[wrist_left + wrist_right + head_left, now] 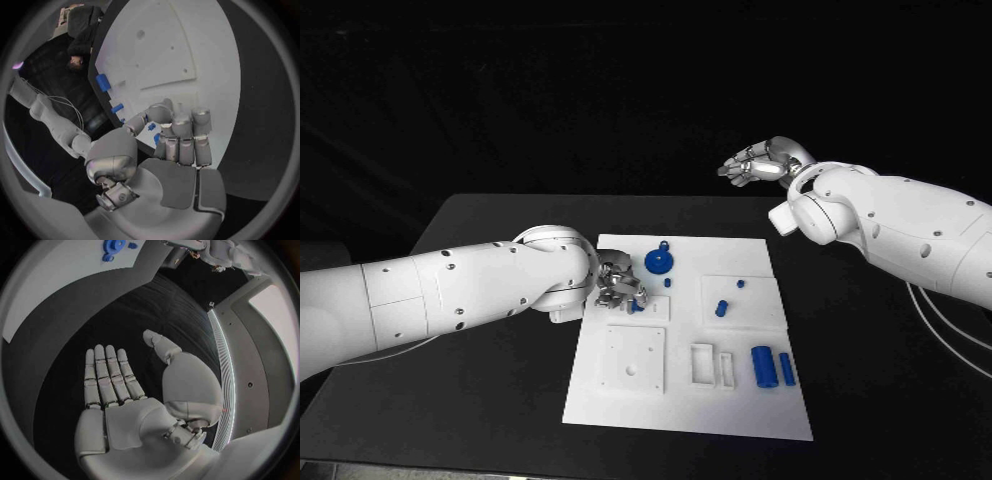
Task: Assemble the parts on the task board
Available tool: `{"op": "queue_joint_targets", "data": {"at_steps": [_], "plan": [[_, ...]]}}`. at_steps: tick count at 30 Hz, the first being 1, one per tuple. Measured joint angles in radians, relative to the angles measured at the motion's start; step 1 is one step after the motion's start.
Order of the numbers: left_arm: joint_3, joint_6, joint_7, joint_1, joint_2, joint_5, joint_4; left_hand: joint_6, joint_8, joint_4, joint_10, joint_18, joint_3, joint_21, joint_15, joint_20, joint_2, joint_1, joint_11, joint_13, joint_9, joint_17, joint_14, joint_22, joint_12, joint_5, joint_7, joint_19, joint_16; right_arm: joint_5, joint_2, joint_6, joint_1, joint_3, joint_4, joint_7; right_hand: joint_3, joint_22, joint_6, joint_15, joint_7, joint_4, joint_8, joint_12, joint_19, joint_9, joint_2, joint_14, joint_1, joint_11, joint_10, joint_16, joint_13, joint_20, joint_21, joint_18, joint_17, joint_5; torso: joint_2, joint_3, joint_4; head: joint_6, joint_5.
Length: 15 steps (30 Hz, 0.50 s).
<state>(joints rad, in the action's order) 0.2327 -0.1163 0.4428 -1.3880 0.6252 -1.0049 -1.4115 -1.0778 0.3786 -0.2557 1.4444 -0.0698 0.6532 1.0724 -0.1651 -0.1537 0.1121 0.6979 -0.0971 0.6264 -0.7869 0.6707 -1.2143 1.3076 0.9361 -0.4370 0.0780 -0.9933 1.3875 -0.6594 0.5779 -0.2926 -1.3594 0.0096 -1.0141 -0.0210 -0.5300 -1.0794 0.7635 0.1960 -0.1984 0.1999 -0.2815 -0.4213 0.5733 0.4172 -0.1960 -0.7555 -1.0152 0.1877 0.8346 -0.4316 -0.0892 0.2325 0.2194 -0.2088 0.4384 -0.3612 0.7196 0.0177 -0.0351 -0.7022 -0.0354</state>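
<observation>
The white task board (pixel 733 405) lies in the middle of the black table. My left hand (pixel 620 290) hovers low over the board's far left part, fingers curled in. It pinches a small blue part (pixel 155 128) between thumb and fingers. My right hand (pixel 764 162) is raised beyond the table's far edge, well away from the board; its palm (pixel 125 390) is bare, fingers straight and thumb apart. A round blue piece (pixel 659 261) lies just right of my left hand.
Two small blue pegs (pixel 668 283) (pixel 738 283) and a short blue piece (pixel 721 308) sit mid-board. Two blue cylinders (pixel 763 366) (pixel 788 368) lie at the near right. White recessed blocks (pixel 633 357) (pixel 713 364) stand on the near half. Bare black table (pixel 502 400) surrounds the board.
</observation>
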Motion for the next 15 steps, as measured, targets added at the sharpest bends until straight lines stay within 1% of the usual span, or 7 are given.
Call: {"op": "queue_joint_targets", "data": {"at_steps": [5,7,11,12,13,15], "plan": [[-0.001,-0.011,0.002,-0.001,-0.004,0.004,0.006,0.000,0.002,0.010,0.000,0.000,-0.006,0.000,0.000,0.000,0.012,-0.012,0.000,0.000,-0.001,0.000,0.000,0.000,0.005,0.024,0.000,0.000,0.005,0.000,0.000,0.002,0.000,0.000,0.000,0.001,0.000,0.000,0.000,0.000,0.000,0.000,0.000,0.000,0.000,0.000,0.000,0.000,0.000,0.000,0.000,0.000,0.000,0.000,0.000,0.000,-0.001,0.000,0.000,0.0000,0.0003,0.000,0.000],[-0.001,-0.015,0.003,-0.002,-0.006,0.007,0.009,0.000,0.002,0.023,0.000,0.000,-0.006,0.000,0.000,0.000,0.014,-0.015,0.000,0.000,-0.003,0.000,0.000,0.000,0.012,0.052,0.000,0.000,0.007,0.000,0.000,0.003,0.000,0.000,0.000,0.001,0.000,-0.001,0.000,0.002,0.000,0.000,0.000,0.000,0.000,0.000,0.000,0.002,0.000,0.000,0.000,0.000,0.001,0.000,0.000,0.000,-0.001,0.000,0.000,0.0000,0.0003,0.000,0.000],[-0.001,-0.022,0.005,-0.002,-0.009,0.009,0.014,-0.004,0.008,0.042,0.000,0.000,-0.002,0.000,0.000,0.000,0.014,-0.030,0.000,-0.003,-0.004,0.000,0.000,0.000,0.016,0.089,-0.004,0.000,0.011,0.000,-0.001,0.004,0.000,0.000,0.000,0.002,0.000,-0.001,0.000,0.003,0.000,0.000,0.000,0.000,0.000,0.000,0.000,0.003,0.000,0.000,0.000,0.000,0.001,0.000,-0.001,0.000,-0.002,0.000,-0.001,0.0000,0.0003,0.000,0.000],[-0.001,-0.024,0.005,-0.002,-0.009,0.009,0.014,-0.007,0.010,0.048,0.000,0.000,-0.002,0.000,0.000,0.000,0.014,-0.034,0.000,-0.003,-0.005,0.000,0.000,0.000,0.016,0.101,-0.007,0.000,0.013,0.000,-0.001,0.005,0.000,0.000,0.000,0.002,0.000,-0.001,0.000,0.003,0.000,0.000,0.000,0.000,0.000,0.000,0.000,0.003,0.000,0.000,0.000,0.000,0.001,0.000,-0.004,0.000,-0.002,0.000,-0.001,0.0000,0.0003,0.000,0.000],[0.000,-0.026,0.005,-0.001,-0.011,0.010,0.014,-0.020,0.011,0.055,0.000,0.000,-0.001,0.000,-0.007,0.000,0.014,-0.041,0.000,-0.004,-0.005,-0.001,-0.007,0.000,0.018,0.118,-0.014,0.000,0.014,0.000,-0.001,0.005,0.000,0.000,0.000,0.002,0.000,-0.001,0.000,0.003,0.000,0.000,0.000,0.000,0.000,0.000,0.000,0.003,0.000,0.000,0.000,0.000,0.002,0.000,-0.004,0.000,-0.003,0.000,-0.001,0.0000,0.0004,0.000,0.000],[0.001,-0.026,0.006,0.000,-0.013,0.010,0.017,-0.028,0.018,0.058,0.000,0.000,-0.002,0.000,-0.007,0.000,0.019,-0.049,0.000,-0.005,-0.006,-0.002,-0.007,0.000,0.023,0.137,-0.018,0.000,0.014,0.000,-0.001,0.005,0.000,0.000,0.001,0.002,0.000,-0.001,0.000,0.003,0.000,0.000,0.000,0.000,-0.002,0.000,0.000,0.003,0.000,0.000,0.000,0.000,0.002,0.002,-0.004,0.000,-0.003,0.000,0.000,0.0000,0.0005,0.000,0.000]]}}
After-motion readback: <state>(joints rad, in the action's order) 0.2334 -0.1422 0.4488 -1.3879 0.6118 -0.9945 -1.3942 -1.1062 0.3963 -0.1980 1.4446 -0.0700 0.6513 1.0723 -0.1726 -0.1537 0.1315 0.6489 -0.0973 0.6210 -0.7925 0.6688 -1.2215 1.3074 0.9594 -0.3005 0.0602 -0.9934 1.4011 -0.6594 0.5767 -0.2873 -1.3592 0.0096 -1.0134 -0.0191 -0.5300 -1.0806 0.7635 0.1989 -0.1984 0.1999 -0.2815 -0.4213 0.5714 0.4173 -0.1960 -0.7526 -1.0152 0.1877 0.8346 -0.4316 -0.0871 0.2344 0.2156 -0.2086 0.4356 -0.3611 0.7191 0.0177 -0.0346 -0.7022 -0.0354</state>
